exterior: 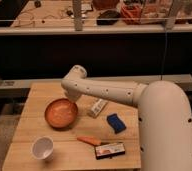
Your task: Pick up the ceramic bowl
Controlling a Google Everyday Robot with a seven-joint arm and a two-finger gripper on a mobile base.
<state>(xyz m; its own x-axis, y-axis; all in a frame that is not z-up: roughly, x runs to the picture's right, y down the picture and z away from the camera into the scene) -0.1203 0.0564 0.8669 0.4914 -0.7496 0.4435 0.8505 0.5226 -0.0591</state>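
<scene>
Item: ceramic bowl (pixel 59 114) — centre-left of your frame, gripper (pixel 72 98) at its upper-right rim — grip state cannot be told; packet (pixel 110 150) label unreadable.

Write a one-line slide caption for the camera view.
Robot arm extends over the wooden table, its gripper at the rim of the orange ceramic bowl.
</scene>
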